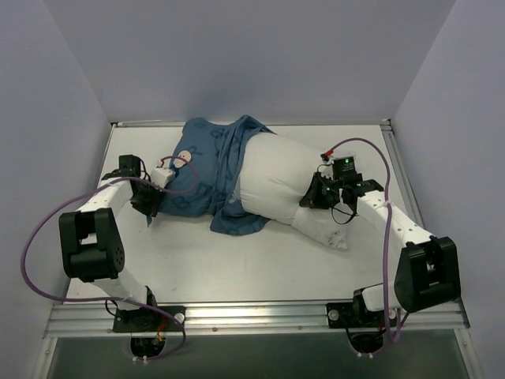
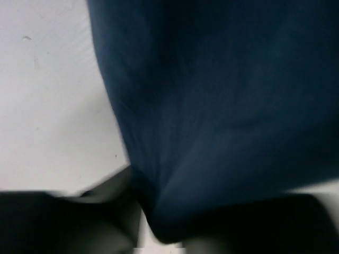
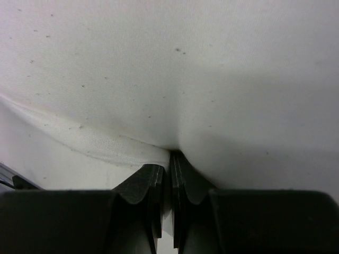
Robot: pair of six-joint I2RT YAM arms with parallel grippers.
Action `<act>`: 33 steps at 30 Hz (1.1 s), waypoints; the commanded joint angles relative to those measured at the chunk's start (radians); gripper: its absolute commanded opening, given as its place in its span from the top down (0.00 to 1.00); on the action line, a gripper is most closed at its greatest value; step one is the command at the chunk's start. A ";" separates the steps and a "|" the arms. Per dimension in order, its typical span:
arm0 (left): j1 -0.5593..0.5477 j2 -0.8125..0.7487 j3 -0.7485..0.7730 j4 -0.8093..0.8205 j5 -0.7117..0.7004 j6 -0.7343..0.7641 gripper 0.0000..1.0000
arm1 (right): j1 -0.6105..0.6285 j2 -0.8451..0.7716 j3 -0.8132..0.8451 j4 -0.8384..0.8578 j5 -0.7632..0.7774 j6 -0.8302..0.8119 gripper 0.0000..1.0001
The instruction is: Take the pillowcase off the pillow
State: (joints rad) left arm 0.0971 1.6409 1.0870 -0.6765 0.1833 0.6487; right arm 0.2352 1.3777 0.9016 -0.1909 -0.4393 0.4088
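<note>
Pillow [image 1: 276,178] lies across the far middle of the table [image 1: 237,268]. Its right part is bare. Pillowcase [image 1: 209,170] is bunched over its left end, with folds spilling onto the table on the near side.

Right gripper [image 3: 169,174]: jaws almost together, pinching a fold of white pillow fabric at the pillow's right near edge.

Left gripper [image 2: 153,233]: at the pillowcase's left near edge, blue cloth hanging down between its fingers. The view is blurred, so I cannot tell whether it grips.
</note>
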 commanded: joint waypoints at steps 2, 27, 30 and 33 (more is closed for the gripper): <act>0.018 -0.001 0.013 0.115 -0.022 -0.087 0.98 | -0.069 0.032 -0.009 -0.036 0.073 -0.027 1.00; 0.135 -0.400 0.269 0.022 0.119 -0.270 0.98 | -0.094 -0.049 0.258 -0.280 0.327 -0.117 0.58; 0.087 -0.423 0.251 0.020 0.136 -0.302 0.98 | -0.030 -0.022 0.437 -0.376 0.428 -0.126 0.48; 0.087 -0.420 0.251 0.020 0.134 -0.314 0.98 | 0.018 0.024 0.615 -0.447 0.522 -0.131 0.43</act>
State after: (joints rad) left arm 0.1749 1.2282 1.3117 -0.6998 0.3218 0.3759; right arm 0.2188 1.3636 1.3933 -0.5125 -0.0917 0.3073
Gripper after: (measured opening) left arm 0.036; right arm 0.565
